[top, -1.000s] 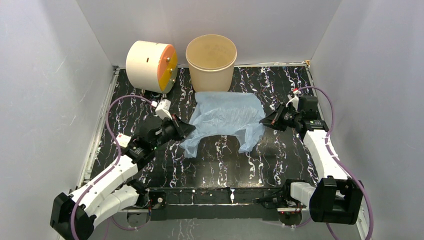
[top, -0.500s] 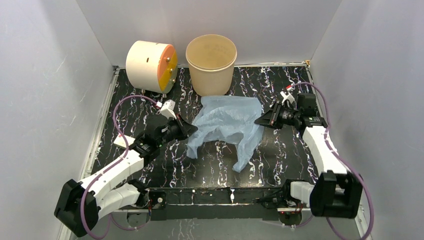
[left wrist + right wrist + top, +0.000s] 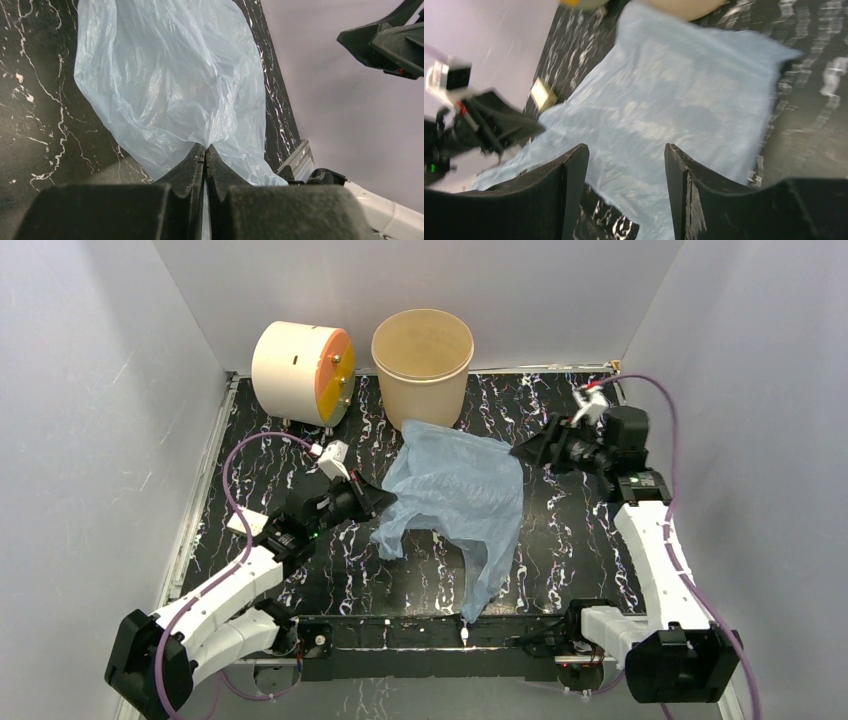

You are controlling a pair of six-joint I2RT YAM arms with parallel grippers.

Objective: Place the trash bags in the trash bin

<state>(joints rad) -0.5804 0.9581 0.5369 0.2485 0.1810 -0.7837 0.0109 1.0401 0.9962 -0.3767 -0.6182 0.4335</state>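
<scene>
The left gripper (image 3: pixel 205 147) clamps the left edge of the crinkly pale blue plastic bag (image 3: pixel 455 485); the right gripper (image 3: pixel 525 452) hangs released beside its right edge; the round tan bin (image 3: pixel 422 365) stands just behind.

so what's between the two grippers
The bag, in the top view: left gripper shut on its left edge, right gripper open beside its right edge.

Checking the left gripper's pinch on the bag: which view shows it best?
Left wrist: the left gripper, shut, clamps an edge of the trash bag up close. Top external shows them meeting, small; right wrist shows that gripper blurred.
</scene>
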